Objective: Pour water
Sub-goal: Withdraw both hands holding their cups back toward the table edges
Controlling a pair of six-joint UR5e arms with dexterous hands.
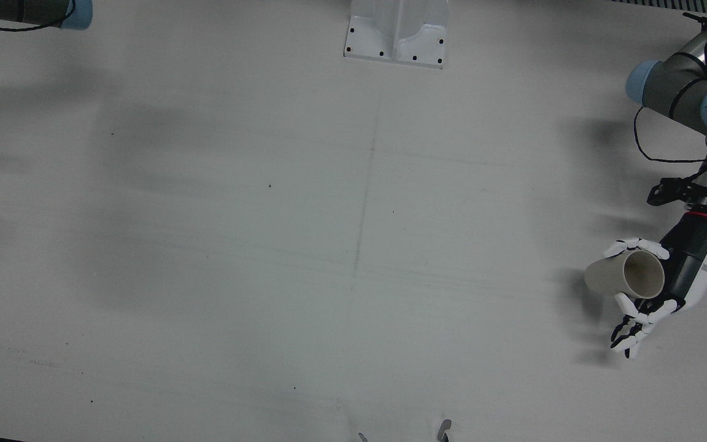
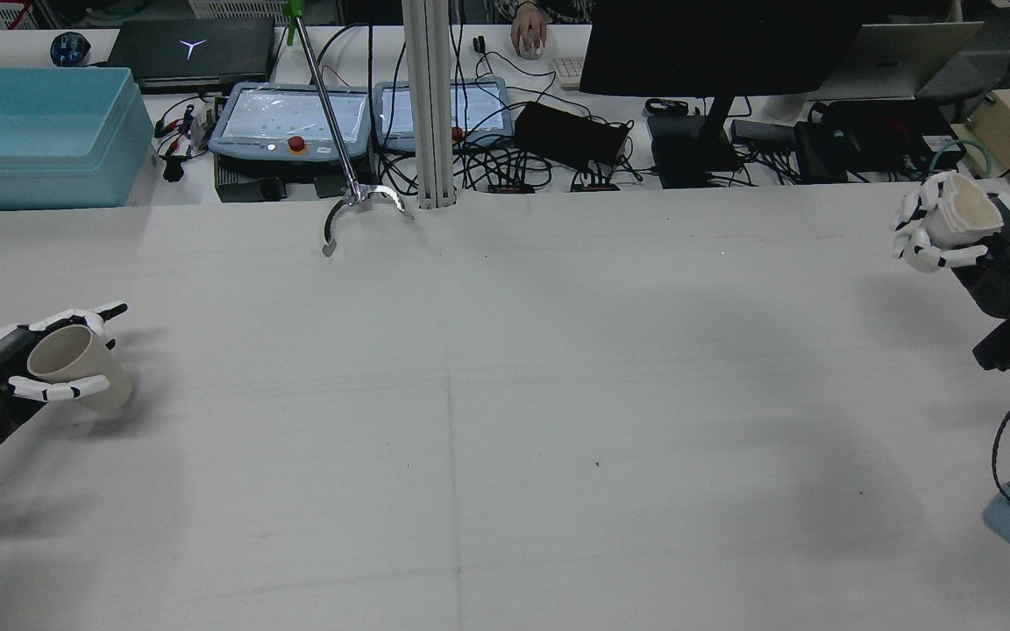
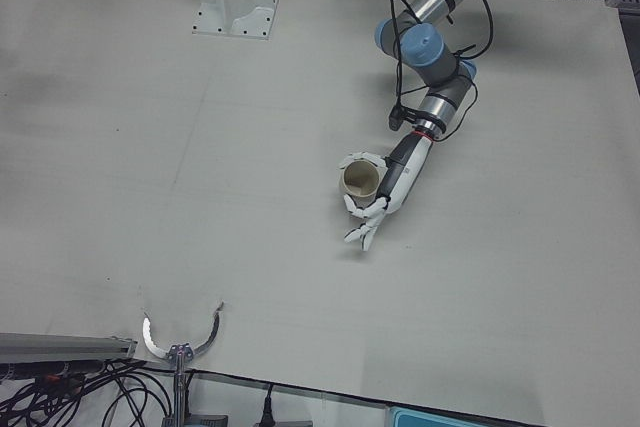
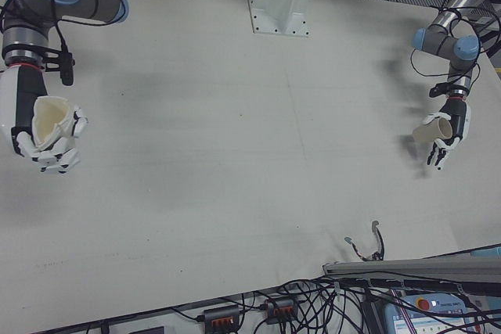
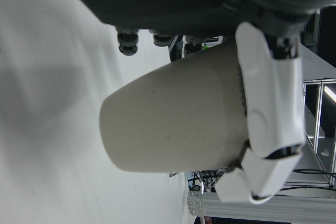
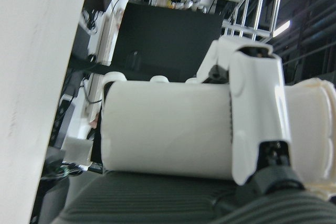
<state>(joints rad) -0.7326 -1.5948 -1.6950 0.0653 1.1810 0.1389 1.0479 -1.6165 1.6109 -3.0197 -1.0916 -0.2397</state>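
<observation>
Left hand [image 1: 648,288]: closed around a beige paper cup [image 1: 626,274], fingers wrapped over its rim end, at the table's left edge.
Beige paper cup: tilted, its mouth toward the camera in the front view and its base pointing in toward the table's middle; the inside looks empty and dry. From the rear view it is held off the table, a shadow beneath it.
Right hand [image 2: 939,232]: closed around a white cup [image 2: 965,210], raised above the far right corner of the table [image 2: 505,421].
White cup: held roughly upright with its mouth up; the rim looks crumpled in the right-front view. Its contents cannot be made out.
Separation: the two cups are well apart, at opposite sides of the table.
Table: plain white; a metal claw tool [image 2: 356,206] lies at its operator-side edge.
Beyond the table: a light-blue bin [image 2: 32,131], which looks empty.
</observation>
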